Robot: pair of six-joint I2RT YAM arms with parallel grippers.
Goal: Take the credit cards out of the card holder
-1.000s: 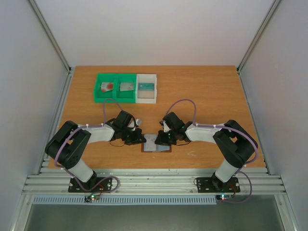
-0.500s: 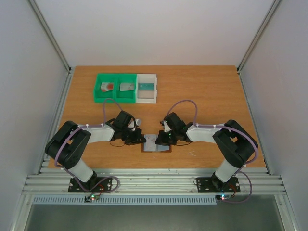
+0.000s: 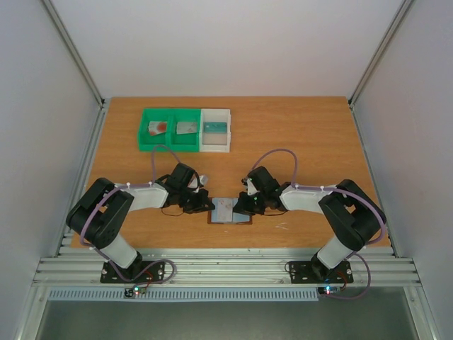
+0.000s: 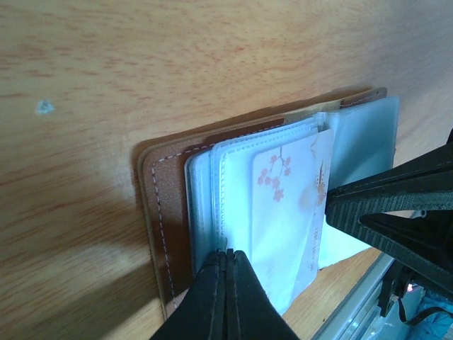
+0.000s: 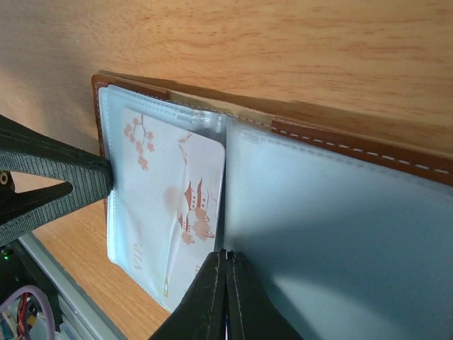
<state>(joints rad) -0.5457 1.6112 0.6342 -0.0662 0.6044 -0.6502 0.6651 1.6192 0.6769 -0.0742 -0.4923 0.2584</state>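
My overhead camera looks down from behind across the whole tabletop (image 3: 311,142), while my two wrist cameras face each other, close over the same card holder (image 4: 159,205).

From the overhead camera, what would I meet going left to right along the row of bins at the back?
first green bin, holding a red-marked card → second green bin, holding a grey card → white bin

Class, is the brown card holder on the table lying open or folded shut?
Open: the card holder lies spread flat, its clear sleeves exposed and a white card with red blossoms showing.
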